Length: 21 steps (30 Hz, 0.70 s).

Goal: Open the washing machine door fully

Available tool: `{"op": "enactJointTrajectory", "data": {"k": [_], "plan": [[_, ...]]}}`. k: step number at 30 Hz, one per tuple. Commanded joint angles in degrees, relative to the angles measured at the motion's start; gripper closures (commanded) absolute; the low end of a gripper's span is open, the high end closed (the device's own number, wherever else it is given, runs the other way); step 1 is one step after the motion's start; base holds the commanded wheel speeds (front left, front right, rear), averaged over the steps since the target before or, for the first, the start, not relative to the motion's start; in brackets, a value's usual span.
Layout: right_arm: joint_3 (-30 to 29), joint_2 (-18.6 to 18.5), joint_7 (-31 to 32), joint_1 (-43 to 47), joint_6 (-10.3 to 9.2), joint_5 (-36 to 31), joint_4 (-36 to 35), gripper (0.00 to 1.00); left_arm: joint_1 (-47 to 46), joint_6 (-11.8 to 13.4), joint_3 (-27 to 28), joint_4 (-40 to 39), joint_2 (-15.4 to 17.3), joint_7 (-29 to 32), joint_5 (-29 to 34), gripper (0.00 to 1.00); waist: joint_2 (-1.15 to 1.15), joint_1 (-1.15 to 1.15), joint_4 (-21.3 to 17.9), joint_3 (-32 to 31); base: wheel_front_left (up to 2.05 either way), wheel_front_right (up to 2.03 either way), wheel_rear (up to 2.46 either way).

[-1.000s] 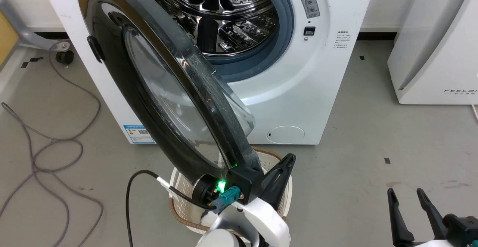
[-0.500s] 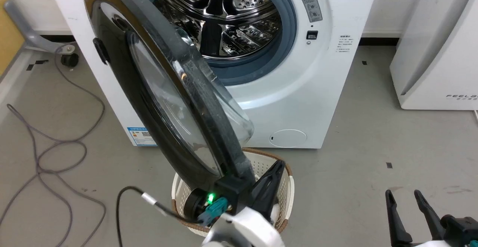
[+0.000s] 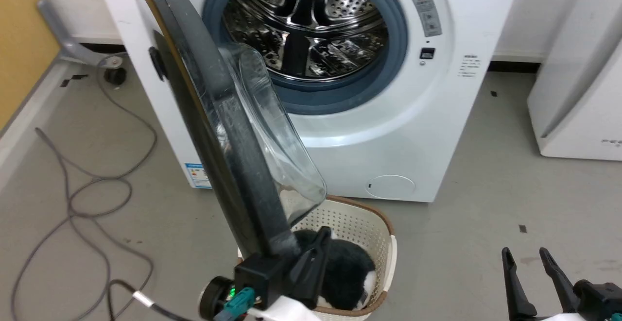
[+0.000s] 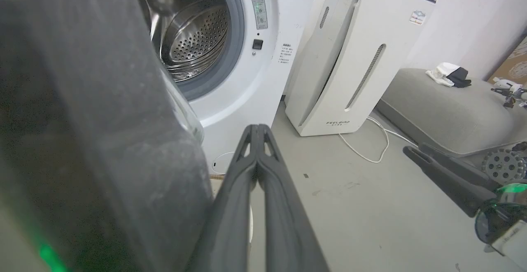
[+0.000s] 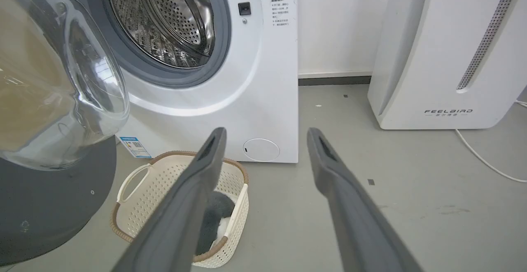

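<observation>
Large round glossy black washing machine door (image 3: 218,112) w/ bulging clear glass bowl stands approx. half open, edge-on to the head view, out from the white boxy front-loading washing machine (image 3: 388,131) & above a white perforated plastic basket (image 3: 359,224). The left end effector (image 4: 257,132) is closed on nothing, beside the door's inner rim; contact unclear. The right end effector (image 5: 266,134) is open, well apart. Door prob. stiff, heavy-ish, slick: push on rim, not glass. Hinge hidden.

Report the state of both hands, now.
Left hand: closed, fingers pressed together with nothing between them, beside the washing machine door.
Right hand: open, holding nothing.
</observation>
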Motion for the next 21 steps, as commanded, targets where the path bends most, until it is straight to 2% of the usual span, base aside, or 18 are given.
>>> {"op": "enactJointTrajectory", "data": {"k": [1,11,21], "plan": [[-0.1,0.2,-0.1,0.7,0.03,0.6,-0.2,0.0,0.5,0.8,1.3,-0.7,1.0,0.0,0.3,1.0,0.0,0.0,0.7,0.0,0.0,0.0,0.0],[-0.3,0.2,0.2,1.1,0.03,1.0,-0.5,0.0,3.5,3.6,2.5,-6.2,3.6,1.2,1.2,1.0,0.0,0.0,6.7,0.7,0.0,0.0,0.0],[-0.7,0.2,0.3,0.4,0.03,0.9,-0.1,0.0,4.4,5.4,3.9,-8.1,4.2,0.5,1.5,1.0,0.0,0.0,14.5,1.6,0.0,0.0,0.0]]}}
